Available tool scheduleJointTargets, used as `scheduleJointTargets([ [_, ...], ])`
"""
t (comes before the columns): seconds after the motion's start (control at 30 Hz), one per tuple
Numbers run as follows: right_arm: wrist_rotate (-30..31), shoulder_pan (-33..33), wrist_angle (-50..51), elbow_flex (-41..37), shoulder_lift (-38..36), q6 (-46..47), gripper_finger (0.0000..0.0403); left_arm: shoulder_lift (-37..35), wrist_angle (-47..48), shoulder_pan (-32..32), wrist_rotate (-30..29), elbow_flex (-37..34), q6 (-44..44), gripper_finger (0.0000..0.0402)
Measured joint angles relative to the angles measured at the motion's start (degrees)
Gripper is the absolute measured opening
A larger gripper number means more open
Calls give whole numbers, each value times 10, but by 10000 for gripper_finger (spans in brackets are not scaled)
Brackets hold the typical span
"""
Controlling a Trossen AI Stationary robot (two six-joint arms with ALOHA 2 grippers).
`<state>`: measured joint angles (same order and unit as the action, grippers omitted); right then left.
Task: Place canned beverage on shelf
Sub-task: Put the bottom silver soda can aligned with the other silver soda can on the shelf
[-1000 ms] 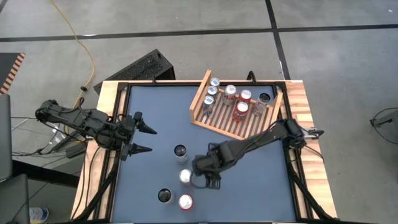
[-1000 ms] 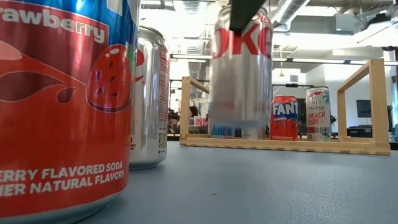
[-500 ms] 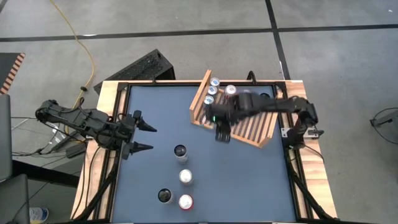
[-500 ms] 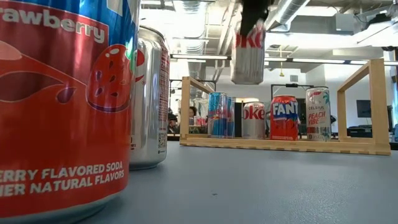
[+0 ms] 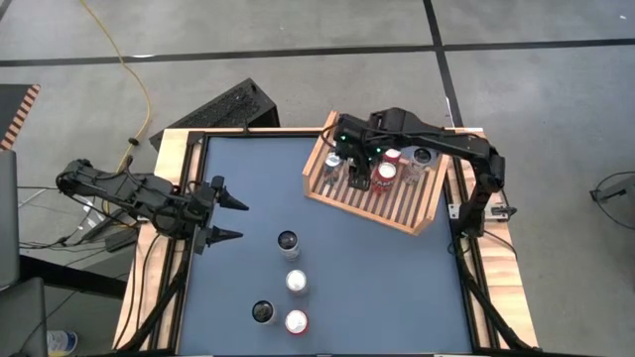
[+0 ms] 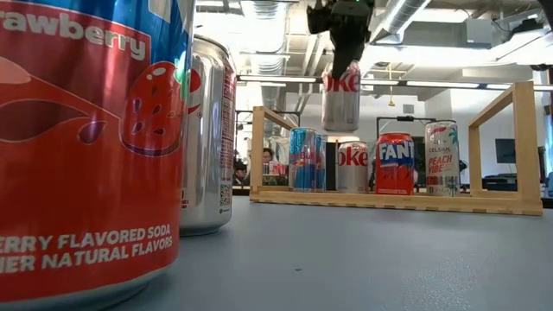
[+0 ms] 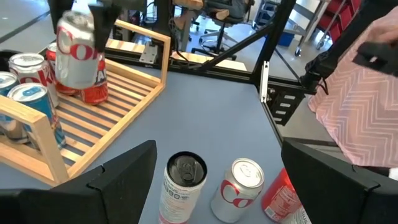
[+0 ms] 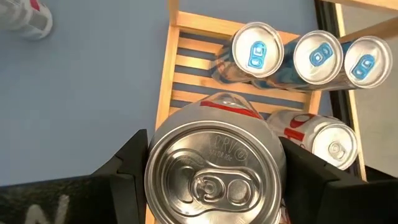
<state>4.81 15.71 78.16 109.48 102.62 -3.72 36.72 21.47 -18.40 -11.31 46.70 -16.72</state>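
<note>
A silver Diet Coke can (image 6: 340, 97) hangs over the light wooden shelf (image 5: 389, 203), with my right gripper (image 5: 355, 171) shut on it. It also shows in the left wrist view as the can (image 7: 78, 53) and from above as the can (image 8: 214, 168). Several cans stand upright on the shelf's slats along its far side, among them a red Fanta can (image 6: 395, 162). My left gripper (image 5: 234, 219) waits open at the table's left side, with nothing between its fingers. My right gripper pinches the can's upper side wall (image 6: 339, 76) between its two fingers (image 8: 127, 171), one on each side. The fingers come from above, pointing steeply down. The can hangs upright below them, lifted clear of the shelf's slats and above the tops of the standing cans.
Several cans stand on the blue table: one (image 5: 288, 241), one (image 5: 296, 282), and two near the front edge (image 5: 264, 312) (image 5: 296, 321). The shelf's raised side boards (image 6: 257, 151) frame the slats. A person in a pink patterned garment (image 7: 360, 93) is beyond the table.
My right gripper has carried the can from over the middle of the table toward the far right, rising as it went. It now hangs over the shelf's left part, still upright. The gripper has turned slightly on the way.
</note>
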Motion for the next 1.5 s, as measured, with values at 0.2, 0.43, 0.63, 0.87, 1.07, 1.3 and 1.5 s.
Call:
scheduleJointTargets([
  [0.2, -24, 37, -36, -71, -8, -27, 235, 0, 0, 0, -2, 0, 14, 334],
  [0.43, -66, 82, -128, -120, -9, -62, 235, 0, -3, 0, -23, 0, 15, 334],
  [0.63, -98, 114, -142, -160, -9, -64, 235, 0, -4, 0, -30, 0, 15, 334],
  [0.87, -111, 132, -195, -207, -8, -73, 235, 0, -4, 0, -31, 0, 15, 334],
  [1.07, -123, 150, -213, -241, -8, -74, 235, 0, -4, 0, -44, 0, 14, 334],
  [1.3, -143, 164, -245, -278, -8, -84, 235, 0, -4, 0, -51, 0, 12, 334],
  [1.5, -141, 172, -256, -282, -8, -93, 235, 0, -4, 0, -61, 0, 13, 334],
])
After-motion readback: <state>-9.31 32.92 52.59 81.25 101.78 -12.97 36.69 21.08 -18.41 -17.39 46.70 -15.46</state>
